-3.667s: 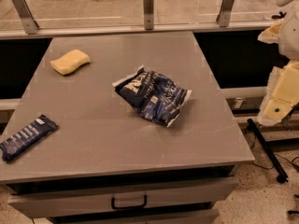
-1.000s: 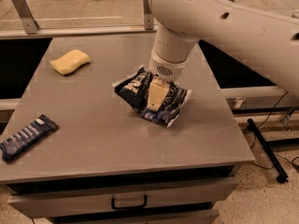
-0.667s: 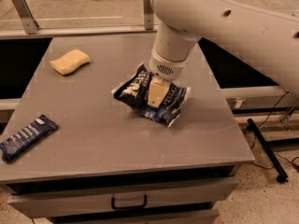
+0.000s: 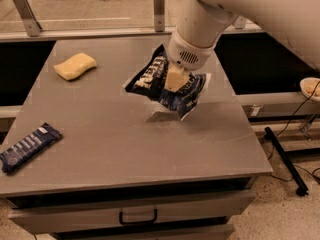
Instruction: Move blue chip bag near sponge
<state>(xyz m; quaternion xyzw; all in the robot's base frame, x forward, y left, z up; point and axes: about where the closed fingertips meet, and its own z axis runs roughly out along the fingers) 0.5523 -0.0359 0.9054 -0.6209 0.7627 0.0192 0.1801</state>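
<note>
Whereas the blue chip bag (image 4: 187, 95) lay on the grey surface (image 4: 125, 154) a moment ago, it now hangs clear of it above the middle, clenched in my end effector (image 4: 176, 78), its shadow underneath, well apart from the sponge (image 4: 75, 66) at the far left. The surface carries a dark blue bar wrapper (image 4: 29, 147) near its front left edge, with a drawer handle (image 4: 137, 217) below and a metal post (image 4: 159, 1) behind. The bag is crumpled navy foil with white lettering, tilted, one white-edged end pointing down.

Blue chip bag (image 4: 150, 79) in pincer (image 4: 176, 79), sponge (image 4: 75, 66) apart
</note>
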